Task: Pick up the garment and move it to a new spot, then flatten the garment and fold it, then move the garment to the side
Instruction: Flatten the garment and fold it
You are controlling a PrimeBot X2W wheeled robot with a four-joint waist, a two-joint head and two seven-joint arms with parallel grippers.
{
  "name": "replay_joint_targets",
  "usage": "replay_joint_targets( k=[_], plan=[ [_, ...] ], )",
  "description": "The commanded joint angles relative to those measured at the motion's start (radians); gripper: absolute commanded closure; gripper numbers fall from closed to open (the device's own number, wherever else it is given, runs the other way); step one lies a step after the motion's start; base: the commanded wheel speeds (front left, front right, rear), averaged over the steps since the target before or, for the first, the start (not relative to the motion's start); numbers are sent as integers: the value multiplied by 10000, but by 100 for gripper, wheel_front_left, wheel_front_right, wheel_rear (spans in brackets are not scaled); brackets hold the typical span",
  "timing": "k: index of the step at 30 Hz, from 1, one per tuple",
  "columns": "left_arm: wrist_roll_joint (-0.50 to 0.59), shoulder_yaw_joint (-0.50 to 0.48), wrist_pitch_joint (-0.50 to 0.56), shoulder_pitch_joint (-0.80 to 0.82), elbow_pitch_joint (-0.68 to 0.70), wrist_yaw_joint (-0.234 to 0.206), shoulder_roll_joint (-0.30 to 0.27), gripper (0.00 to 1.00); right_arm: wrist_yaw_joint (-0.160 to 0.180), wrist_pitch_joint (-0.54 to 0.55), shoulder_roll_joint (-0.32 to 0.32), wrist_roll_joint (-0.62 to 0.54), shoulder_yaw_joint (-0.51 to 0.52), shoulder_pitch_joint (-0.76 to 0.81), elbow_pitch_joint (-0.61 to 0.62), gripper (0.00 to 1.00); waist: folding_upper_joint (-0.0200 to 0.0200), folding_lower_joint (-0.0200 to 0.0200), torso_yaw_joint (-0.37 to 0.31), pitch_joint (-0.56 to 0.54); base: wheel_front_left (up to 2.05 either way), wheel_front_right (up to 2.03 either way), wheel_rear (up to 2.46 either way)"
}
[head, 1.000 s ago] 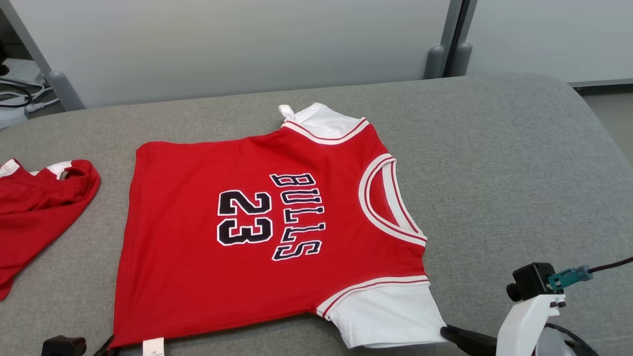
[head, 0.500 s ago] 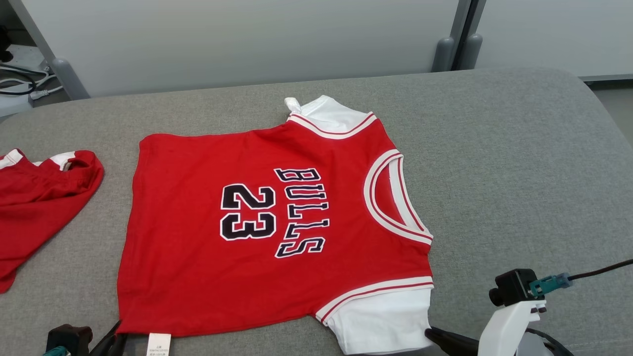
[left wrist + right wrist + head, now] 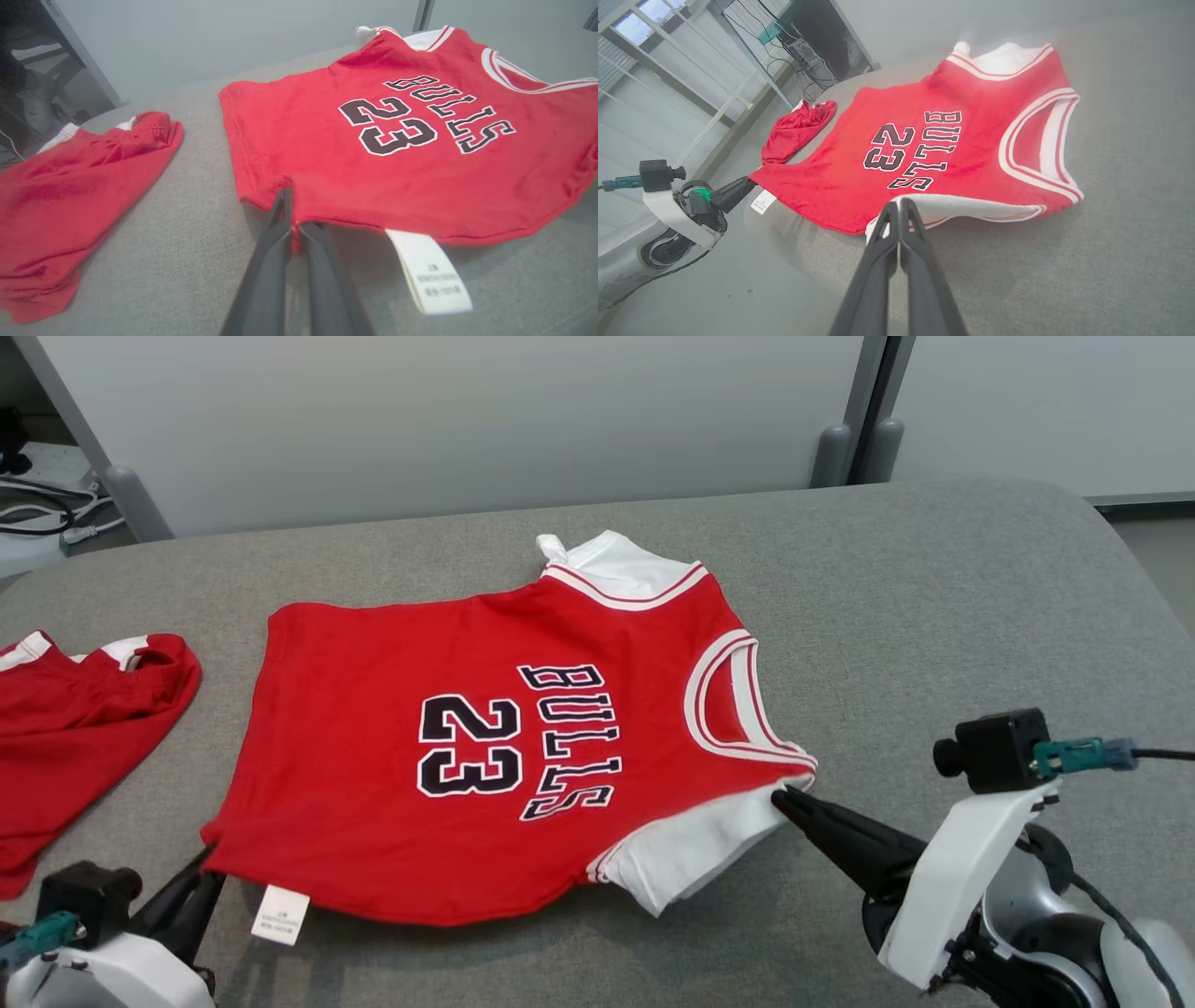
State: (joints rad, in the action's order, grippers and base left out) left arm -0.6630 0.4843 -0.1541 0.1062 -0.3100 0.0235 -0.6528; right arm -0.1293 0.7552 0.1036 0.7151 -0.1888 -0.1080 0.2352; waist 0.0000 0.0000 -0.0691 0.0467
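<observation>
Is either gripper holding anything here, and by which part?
Both hold the red Bulls jersey. The left gripper pinches its bottom hem corner, beside the care label; the right gripper pinches the edge of the near white sleeve.

The jersey [image 3: 355, 756] was bright red, its sleeves [image 3: 691, 849] white, with white bands striped in thin red at the neck and armholes. The number 23 and the word BULLS were black, outlined in white. A white tag [image 3: 278, 915] at the hem carried small dark print. The second garment [image 3: 65, 737], near the left edge, was the same red with white trim. The padded surface [image 3: 934, 616] was flecked grey. The left gripper [image 3: 211, 855] and right gripper [image 3: 780, 795] had black fingers and white housings.
</observation>
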Motion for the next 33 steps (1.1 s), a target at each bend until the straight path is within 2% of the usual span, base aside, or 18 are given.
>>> replay_joint_targets(
  k=[1,8,13,15,17,20,23,29,33],
  plan=[
    [-77,-554,13,241,392,-118,-551,100,-14,-106,81,156,-159,-504,467,100,0,0,4,-38,0,0,0],
    [-770,-1186,1179,-104,2930,-310,-1736,100,-14,190,159,528,-72,-1236,1279,100,0,0,-3,-188,0,0,0],
    [-1720,-1722,2089,-37,4359,-24,-2529,100,-14,563,70,658,163,-1875,1893,100,0,0,-39,-187,0,0,0],
    [-1825,-1966,2355,85,4790,-8,-2951,100,-14,729,35,582,288,-2174,2138,100,0,0,-61,-149,0,0,0],
    [-2089,-2280,2440,228,5145,-50,-3123,100,-14,891,-23,518,439,-2415,2330,100,0,0,-70,-127,0,0,0],
    [-2354,-2559,2601,304,5409,-49,-3376,100,-14,1131,-128,425,612,-2658,2509,100,0,0,-107,-29,0,0,0],
    [-2936,-2563,2936,394,5633,294,-3465,100,-14,1362,-245,227,677,-2847,2469,100,0,0,-117,171,0,0,0],
    [-3532,-1709,4289,1149,4994,908,-3824,100,-14,1858,-439,-667,208,-3232,1046,100,0,0,-151,940,0,0,0],
    [-3859,-1097,4946,1793,4530,1043,-3928,100,-14,1628,-512,-1120,-24,-3664,151,100,0,0,-139,1576,0,0,0]
  ],
)
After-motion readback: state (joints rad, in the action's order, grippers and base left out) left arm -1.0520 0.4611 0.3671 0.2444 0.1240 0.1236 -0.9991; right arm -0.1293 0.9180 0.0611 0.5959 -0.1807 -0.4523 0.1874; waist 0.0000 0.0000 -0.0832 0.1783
